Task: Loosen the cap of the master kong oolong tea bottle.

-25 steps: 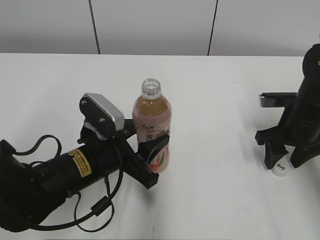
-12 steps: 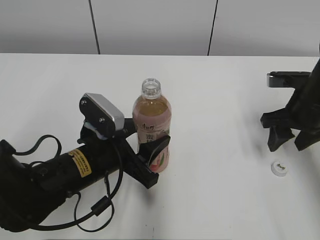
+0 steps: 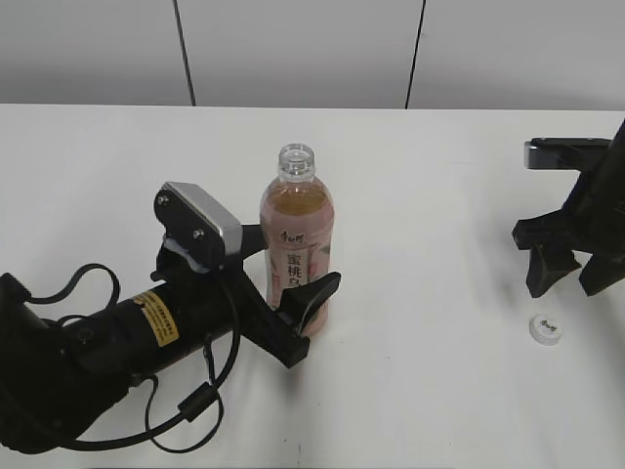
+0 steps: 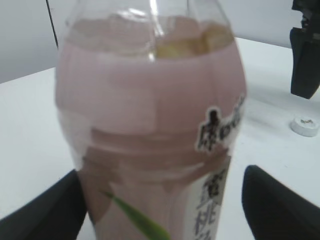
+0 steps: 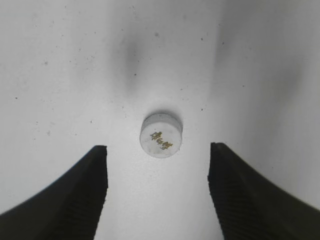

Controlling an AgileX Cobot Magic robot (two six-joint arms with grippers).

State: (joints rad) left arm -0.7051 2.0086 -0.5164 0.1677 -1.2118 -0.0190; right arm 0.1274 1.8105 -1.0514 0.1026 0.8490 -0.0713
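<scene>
The master kong oolong tea bottle (image 3: 296, 244) stands upright and uncapped, its open neck bare; it fills the left wrist view (image 4: 150, 125). My left gripper (image 3: 293, 266) is around its lower body, open, with a gap between the near finger and the label (image 4: 165, 210). The white cap (image 3: 546, 329) lies flat on the table at the right, mark up (image 5: 161, 135), and also shows in the left wrist view (image 4: 305, 126). My right gripper (image 3: 566, 285) hovers just above it, open and empty (image 5: 157, 150).
The white table (image 3: 430, 195) runs back to a grey panelled wall (image 3: 293, 49). My left arm's black body and loose cable (image 3: 186, 405) lie across the front left. The right arm (image 4: 305, 55) stands near the right edge.
My right gripper let go of the cap on the table and rose above it. My left gripper's near finger moved off the bottle, and the bottle's white label strip now faces front.
</scene>
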